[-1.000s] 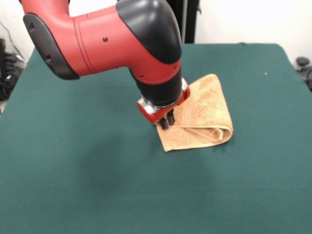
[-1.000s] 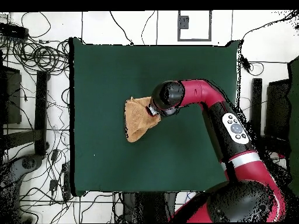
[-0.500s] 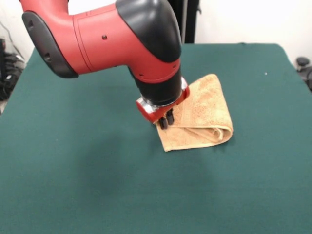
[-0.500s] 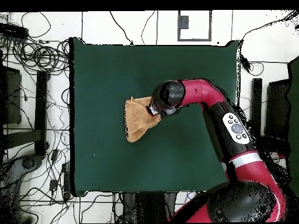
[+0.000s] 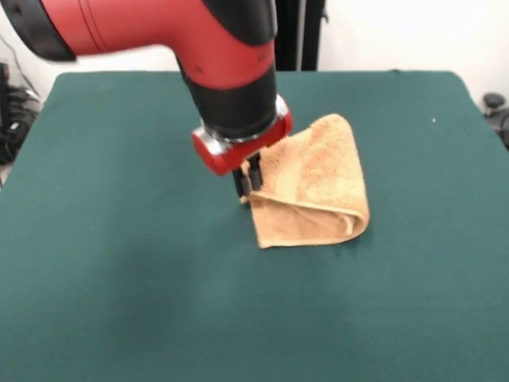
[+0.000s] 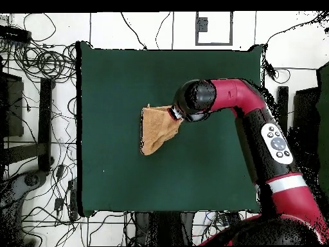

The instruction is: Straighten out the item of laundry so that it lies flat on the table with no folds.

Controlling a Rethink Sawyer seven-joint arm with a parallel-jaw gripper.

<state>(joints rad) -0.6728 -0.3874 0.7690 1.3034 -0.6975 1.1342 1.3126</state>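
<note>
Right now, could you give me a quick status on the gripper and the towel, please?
Gripper shut on towel corner, lifting it. Towel folded over, not flat. Table around it unobstructed.

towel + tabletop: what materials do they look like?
Towel: tan terry cloth, looks soft; nubby looped pile, limp rounded fold. Table top: dark green matte fabric, probably felt; flat, no sheen or visible weave. What lies under the covering isn't visible.

1. The towel (image 5: 314, 187) is tan terry cloth, nubbly and matt, with a flatter woven band along one edge.
2. The table (image 5: 127, 263) wears a dark green felt-like cover, matt and even.
3. The arm (image 5: 199, 48) has smooth, glossy red and black shells that look like plastic, with a shiny metal-looking ring above the gripper (image 5: 247, 181).
</note>
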